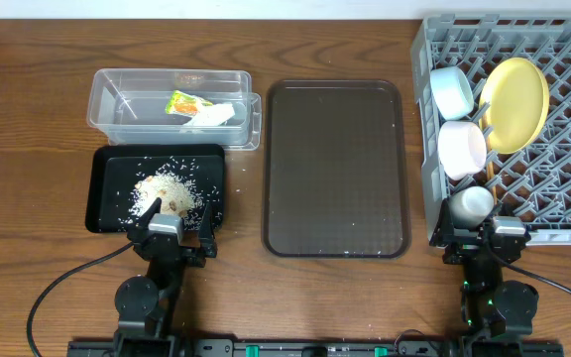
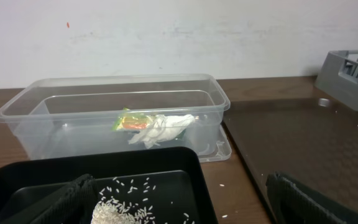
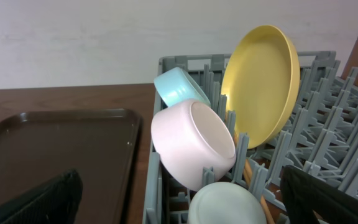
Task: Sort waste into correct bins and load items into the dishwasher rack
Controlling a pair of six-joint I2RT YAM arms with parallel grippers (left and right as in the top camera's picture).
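Note:
The clear tub holds the green-and-yellow wrapper and the white crumpled scrap. The black tray holds loose rice. The grey rack holds the yellow plate, blue bowl, white bowl, white cup and chopsticks. My left gripper is open over the black tray's near edge. My right gripper is open at the rack's near left corner.
A large dark brown serving tray lies between the bins and the rack. A few rice grains lie on the wood beside the black tray. A pale wall stands behind the table.

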